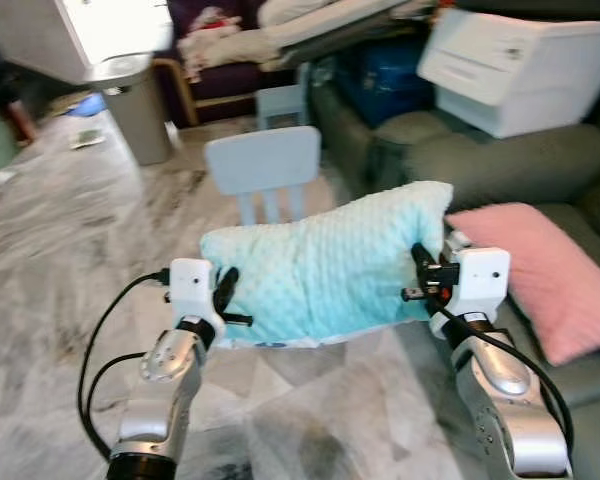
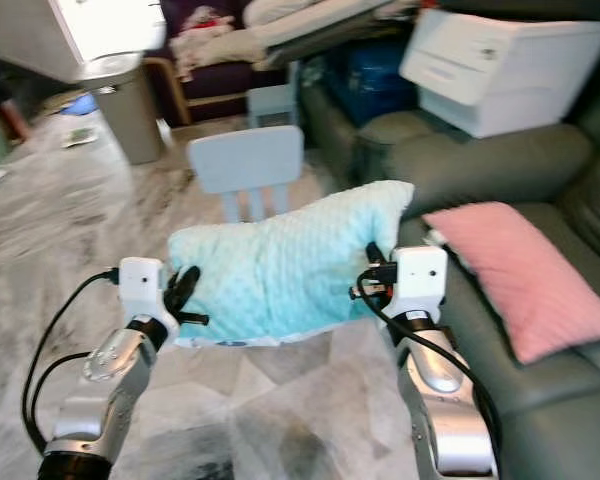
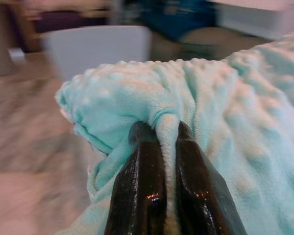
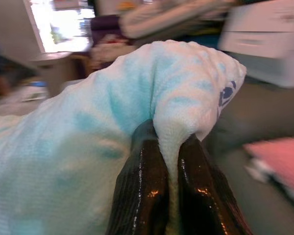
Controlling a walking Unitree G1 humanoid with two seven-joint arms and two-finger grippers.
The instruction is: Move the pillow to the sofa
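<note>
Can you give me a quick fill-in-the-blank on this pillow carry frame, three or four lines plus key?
1. The left gripper and right gripper hold the ____-coloured pillow between them.
2. Each gripper's fingers are ____ on a fold of its fabric.
3. On the grey sofa lies a ____ pillow.
4. Behind the held pillow stands a small light-blue ____.

Missing words: teal; shut; pink; chair

Silver arms, white wrist blocks, black cables, black jaws.
</note>
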